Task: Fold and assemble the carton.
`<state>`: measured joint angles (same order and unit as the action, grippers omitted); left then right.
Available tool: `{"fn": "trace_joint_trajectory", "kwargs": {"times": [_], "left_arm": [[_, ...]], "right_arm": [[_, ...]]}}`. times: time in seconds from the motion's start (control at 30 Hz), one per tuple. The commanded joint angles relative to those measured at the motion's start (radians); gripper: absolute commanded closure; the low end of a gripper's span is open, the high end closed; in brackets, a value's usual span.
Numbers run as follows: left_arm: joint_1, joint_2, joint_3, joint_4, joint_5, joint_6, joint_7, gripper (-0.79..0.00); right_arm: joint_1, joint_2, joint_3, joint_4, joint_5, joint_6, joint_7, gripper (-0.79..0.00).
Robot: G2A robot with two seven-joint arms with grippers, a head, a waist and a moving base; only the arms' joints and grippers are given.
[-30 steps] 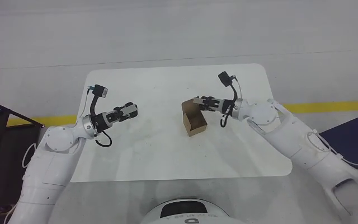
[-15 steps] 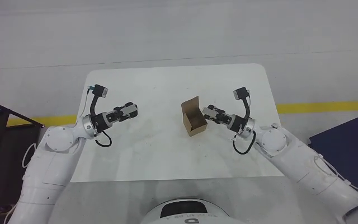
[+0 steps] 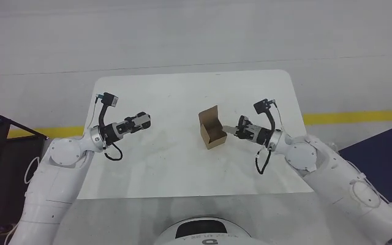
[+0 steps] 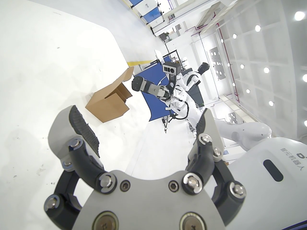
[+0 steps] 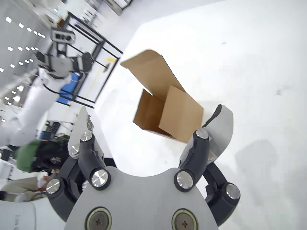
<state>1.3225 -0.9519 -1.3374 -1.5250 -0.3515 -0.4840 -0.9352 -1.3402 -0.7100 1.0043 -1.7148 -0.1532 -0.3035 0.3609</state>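
Grey floor [image 3: 184, 37]; yellow line [image 3: 355, 115]; white table [image 3: 171, 168]

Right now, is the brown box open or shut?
Open. The carton stands on the table with one flap sticking up, and the right wrist view looks straight into its empty inside.

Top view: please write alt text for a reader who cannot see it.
An open brown carton stands on a white table. The open right tool is close beside it; the open left tool is farther off.
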Motion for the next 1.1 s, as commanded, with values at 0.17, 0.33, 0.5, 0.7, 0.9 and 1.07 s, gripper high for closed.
{"fn": "trace_joint_trajectory", "kwargs": {"times": [0.17,0.33,0.5,0.7,0.9,1.07], "left_arm": [[0.000,0.000,0.000,0.000,0.000,0.000,0.000,-0.785],[0.000,0.000,0.000,0.000,0.000,0.000,0.000,-0.785],[0.000,0.000,0.000,0.000,0.000,0.000,0.000,-0.785],[0.000,0.000,0.000,0.000,0.000,0.000,0.000,-0.785],[0.000,0.000,0.000,0.000,0.000,0.000,0.000,-0.785],[0.000,0.000,0.000,0.000,0.000,0.000,0.000,-0.785]], "right_arm": [[0.009,-0.017,-0.011,0.060,0.076,-0.010,0.075,-0.296],[0.071,-0.051,-0.062,0.147,0.114,-0.008,0.071,-0.332],[0.117,-0.076,-0.092,0.196,0.130,-0.026,0.090,-0.326],[0.156,-0.099,-0.118,0.210,0.107,-0.013,0.126,-0.323],[0.187,-0.119,-0.153,0.205,0.037,0.054,0.161,-0.305],[0.209,-0.136,-0.178,0.202,-0.026,0.122,0.176,-0.286]]}}
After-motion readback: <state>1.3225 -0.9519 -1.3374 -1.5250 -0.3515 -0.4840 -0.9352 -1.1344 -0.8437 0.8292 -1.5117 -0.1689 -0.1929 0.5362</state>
